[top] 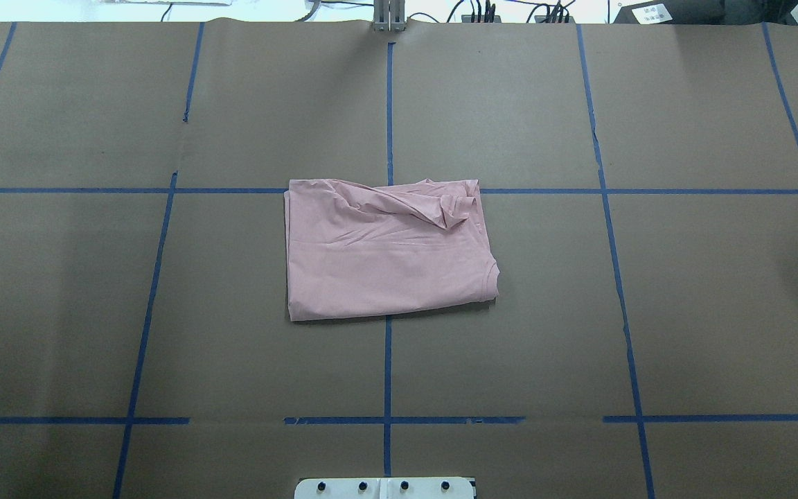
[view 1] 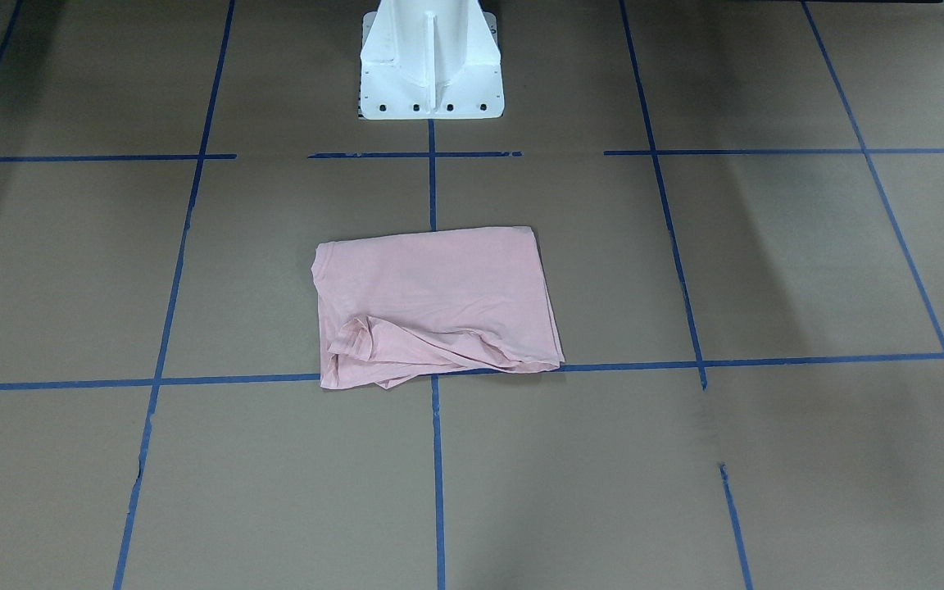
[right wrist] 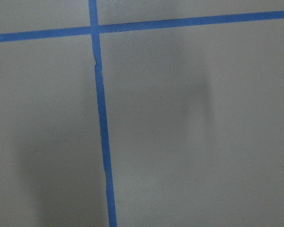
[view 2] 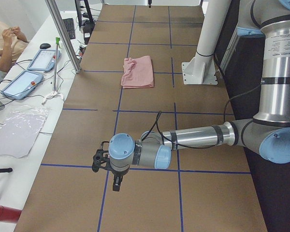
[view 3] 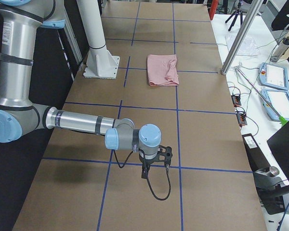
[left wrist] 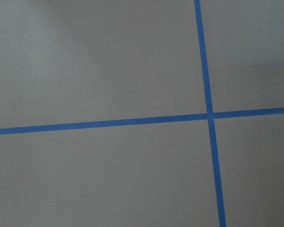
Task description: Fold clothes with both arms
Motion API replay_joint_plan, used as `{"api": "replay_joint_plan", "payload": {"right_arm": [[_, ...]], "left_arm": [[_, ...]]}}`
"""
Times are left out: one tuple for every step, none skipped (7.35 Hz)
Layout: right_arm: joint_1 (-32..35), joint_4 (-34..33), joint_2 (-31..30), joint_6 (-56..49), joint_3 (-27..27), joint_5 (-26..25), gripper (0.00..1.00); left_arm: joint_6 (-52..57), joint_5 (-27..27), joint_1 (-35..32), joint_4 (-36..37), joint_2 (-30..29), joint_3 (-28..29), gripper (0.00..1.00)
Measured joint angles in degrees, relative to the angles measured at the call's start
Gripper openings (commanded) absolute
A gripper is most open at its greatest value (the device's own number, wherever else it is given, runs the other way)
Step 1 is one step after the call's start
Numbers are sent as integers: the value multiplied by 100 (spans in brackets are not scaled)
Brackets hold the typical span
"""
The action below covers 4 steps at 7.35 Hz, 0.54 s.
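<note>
Your pink T-shirt (top: 388, 249) lies folded in a rough rectangle on the table (top: 94, 312), at 12 o'clock from the white pedestal (top: 385, 487) in the overhead view, its 1 o'clock corner bunched. The left gripper (view 2: 100, 161) and right gripper (view 3: 164, 156) hover well apart from it, over blue tape lines (left wrist: 132, 122); you cannot tell whether either is released or clenched.

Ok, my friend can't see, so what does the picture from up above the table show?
A pink T-shirt lies folded into a rough rectangle in the middle of a brown table marked with blue tape lines. Its far right corner is bunched and wrinkled. A white base peeks in at the bottom edge.
</note>
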Motion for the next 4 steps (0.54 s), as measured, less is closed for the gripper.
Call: {"api": "replay_joint_plan", "payload": {"right_arm": [[1, 1, -3, 0, -11, 0, 100], [3, 5, -12, -3, -14, 0, 100], [4, 7, -22, -4, -16, 0, 100], [4, 8, -33, -5, -17, 0, 100]], "left_arm": [[2, 0, 0, 2, 0, 0, 100], [1, 0, 0, 3, 0, 0, 100], [-2, 0, 0, 5, 0, 0, 100], [-2, -2, 0, 9, 1, 0, 100]]}}
